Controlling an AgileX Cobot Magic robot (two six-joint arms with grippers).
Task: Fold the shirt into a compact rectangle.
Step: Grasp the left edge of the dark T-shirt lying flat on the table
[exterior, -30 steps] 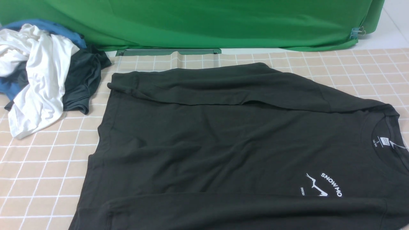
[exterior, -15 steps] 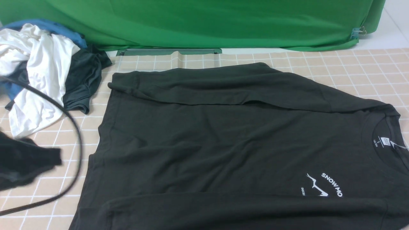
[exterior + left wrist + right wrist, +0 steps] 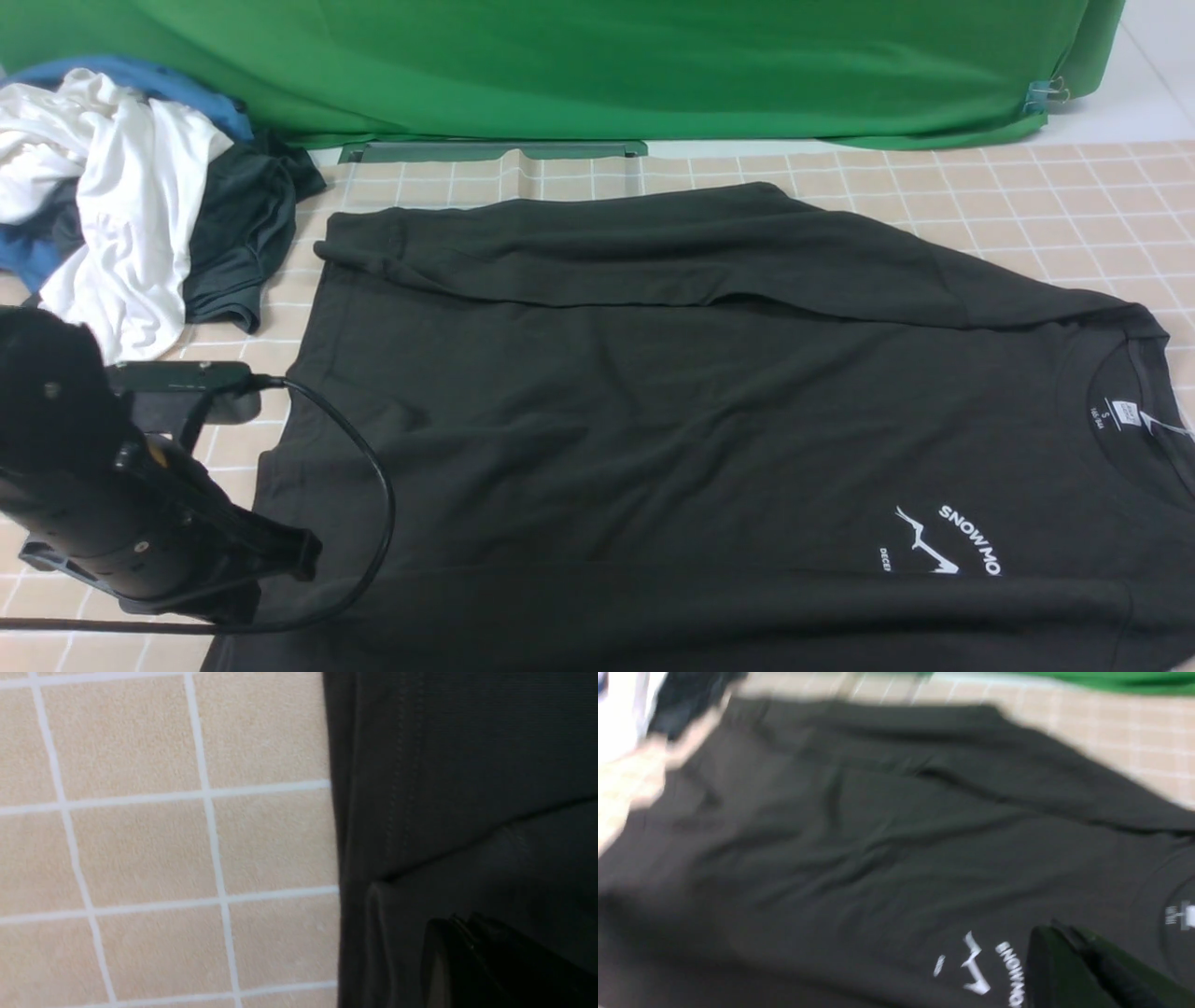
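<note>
Since a second ago the left arm has swung into the front view from the left edge, and its left gripper (image 3: 301, 553) now hangs over the near hem corner of the shirt (image 3: 691, 401), which itself has not shifted. White lettering on the chest reads "SNOW MO" (image 3: 969, 539) beside a jagged mountain line, with a smaller "DECE" (image 3: 884, 558) cut off by the folded near sleeve; inside the collar sits a white neck label (image 3: 1128, 413) with an "S" printed just beside it, the rest too small to read. This black long-sleeved shirt lies flat and face up across the middle and right of the checked beige tablecloth (image 3: 840, 177), its long axis running left to right, collar to the right and hem to the left, both sleeves folded in along the far and near edges. The left wrist view shows the left gripper's fingers (image 3: 472, 952) pressed together above the hem seam; no cloth is pinched between them. The blurred right wrist view shows the right gripper (image 3: 1057, 935), fingers together and holding nothing, off the near side of the shirt, pointing towards the chest. A black cable (image 3: 378, 495) loops over the hem. At the far left lie a white garment (image 3: 121, 215), a blue one (image 3: 177, 89) and a dark grey-teal one (image 3: 238, 233), clear of the shirt. A green backdrop (image 3: 597, 65) hangs behind.
</note>
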